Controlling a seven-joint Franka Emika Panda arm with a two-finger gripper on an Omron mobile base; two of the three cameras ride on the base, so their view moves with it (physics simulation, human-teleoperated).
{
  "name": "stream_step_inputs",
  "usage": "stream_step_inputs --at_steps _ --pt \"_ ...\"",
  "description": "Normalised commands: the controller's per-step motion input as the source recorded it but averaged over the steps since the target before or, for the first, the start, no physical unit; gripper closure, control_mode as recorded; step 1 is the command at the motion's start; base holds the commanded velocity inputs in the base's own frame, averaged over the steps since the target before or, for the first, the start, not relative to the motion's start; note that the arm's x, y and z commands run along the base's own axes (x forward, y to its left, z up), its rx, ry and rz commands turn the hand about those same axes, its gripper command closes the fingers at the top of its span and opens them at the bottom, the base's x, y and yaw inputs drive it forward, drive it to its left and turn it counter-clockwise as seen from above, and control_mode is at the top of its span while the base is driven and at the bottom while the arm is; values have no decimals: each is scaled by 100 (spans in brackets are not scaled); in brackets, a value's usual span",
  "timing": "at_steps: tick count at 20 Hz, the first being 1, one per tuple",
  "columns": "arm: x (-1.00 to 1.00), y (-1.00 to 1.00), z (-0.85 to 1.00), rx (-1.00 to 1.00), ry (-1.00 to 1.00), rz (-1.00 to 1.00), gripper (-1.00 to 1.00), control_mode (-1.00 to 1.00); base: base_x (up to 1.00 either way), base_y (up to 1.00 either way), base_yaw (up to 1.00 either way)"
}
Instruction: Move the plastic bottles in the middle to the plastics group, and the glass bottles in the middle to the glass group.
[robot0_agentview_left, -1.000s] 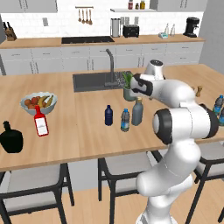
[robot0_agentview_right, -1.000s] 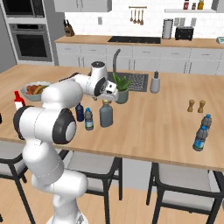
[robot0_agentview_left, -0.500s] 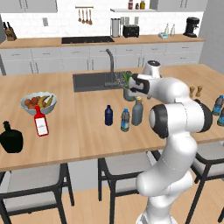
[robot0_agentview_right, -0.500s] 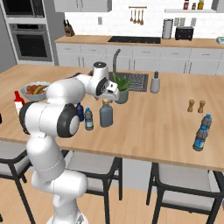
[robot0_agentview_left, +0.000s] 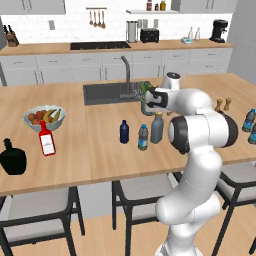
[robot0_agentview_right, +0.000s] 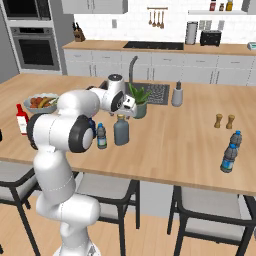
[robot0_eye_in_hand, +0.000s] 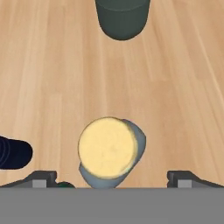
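Hovering open fingers (robot0_eye_in_hand: 111, 177) straddle the glass bottle (robot0_eye_in_hand: 110, 151) — other bottles close by.

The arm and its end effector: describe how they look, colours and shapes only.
The arm is glossy white, built of rounded, bulbous segments with dark grey rings at the joints, on a white pedestal. No cables or markings are visible. The end effector is a white hand with two small dark grey finger tips, blocky and flat-topped in the hand view.

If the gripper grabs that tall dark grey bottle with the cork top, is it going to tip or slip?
The dark grey bottle stands upright, tall on a narrow base, so an off-centre nudge may tip it. Its smooth round wall looks slippery. The open gripper sits above its cork top, so a centred grasp seems feasible.
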Motion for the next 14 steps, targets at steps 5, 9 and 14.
stream_step_inputs --at_steps 5,9,14 --pt "25 0 0 0 0 -1 -100 -100 0 0 0" --pt "18 0 -5 0 0 0 -100 -100 0 0 0" --pt "2 -1 -17 0 0 0 -100 -100 0 0 0"
